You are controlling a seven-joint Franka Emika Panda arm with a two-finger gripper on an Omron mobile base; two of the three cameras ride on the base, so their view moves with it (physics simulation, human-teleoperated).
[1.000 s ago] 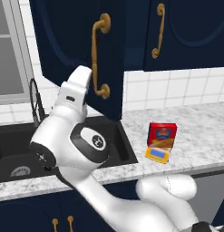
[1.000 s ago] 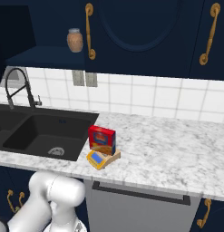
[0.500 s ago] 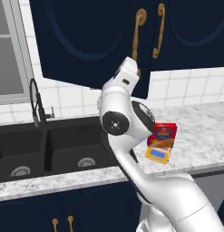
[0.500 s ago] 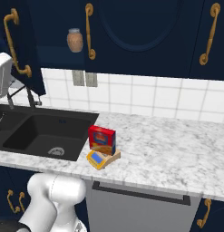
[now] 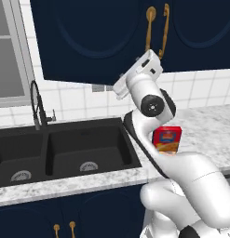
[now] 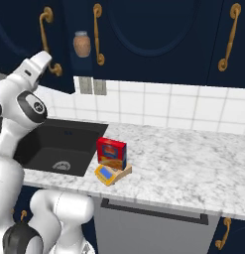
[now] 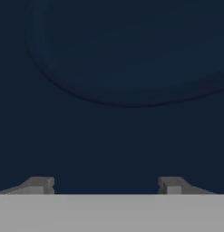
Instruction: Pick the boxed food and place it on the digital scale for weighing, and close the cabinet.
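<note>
Marble counter (image 6: 193, 168): boxed food (image 6: 112, 153) on digital scale (image 6: 112, 173); hand (image 7: 105, 186) open.

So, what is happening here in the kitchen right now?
The boxed food already stands on the digital scale on the counter. The robot arm now reaches up to the cabinet; its fingers are apart and empty, facing the navy door panel. The left door is not fully shut, and a brown jar shows inside.
</note>
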